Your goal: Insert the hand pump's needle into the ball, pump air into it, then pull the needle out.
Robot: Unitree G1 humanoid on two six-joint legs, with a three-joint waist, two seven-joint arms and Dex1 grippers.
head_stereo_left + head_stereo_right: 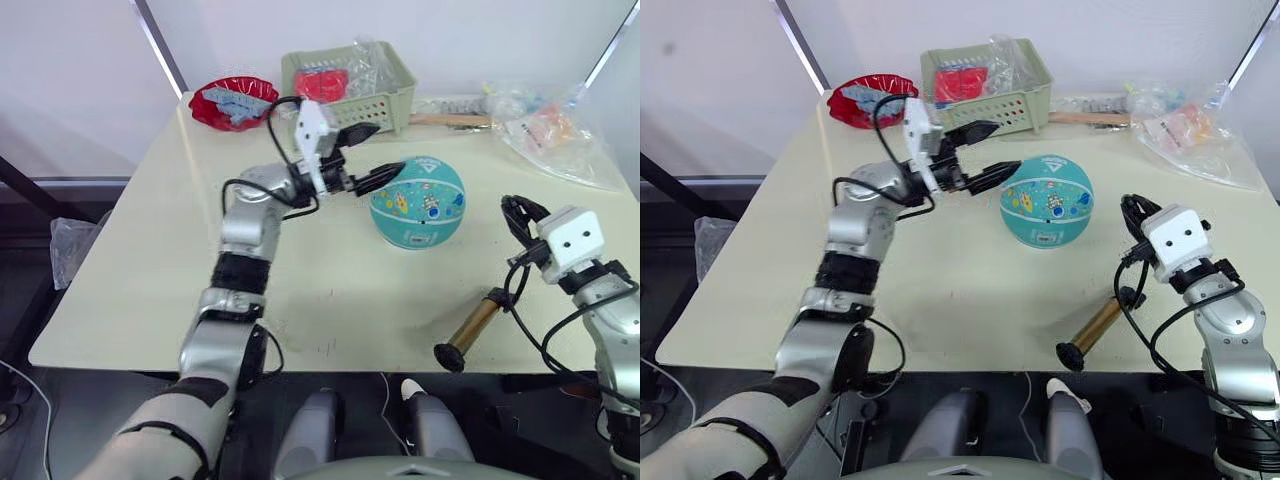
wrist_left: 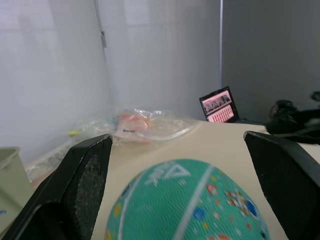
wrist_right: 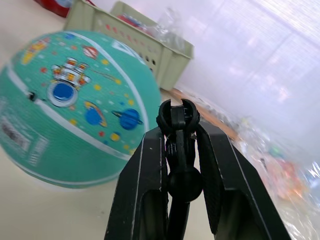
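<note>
The teal ball (image 1: 418, 203) with cartoon prints rests on the cream table (image 1: 150, 250), right of centre. My left gripper (image 1: 375, 155) is open beside its upper left side without touching it. The bronze hand pump (image 1: 472, 328) lies tilted at the table's front edge on the right, one black cap just inside the rim. Its thin black hose (image 3: 178, 150) rises to my right gripper (image 3: 180, 130), which is shut on it, to the right of the ball (image 3: 65, 105). I cannot make out the needle.
A green basket (image 1: 350, 85) and a red bowl (image 1: 232, 100) stand at the back of the table. Clear plastic bags (image 1: 555, 125) lie at the back right. An open laptop (image 2: 218, 104) sits off beyond the table.
</note>
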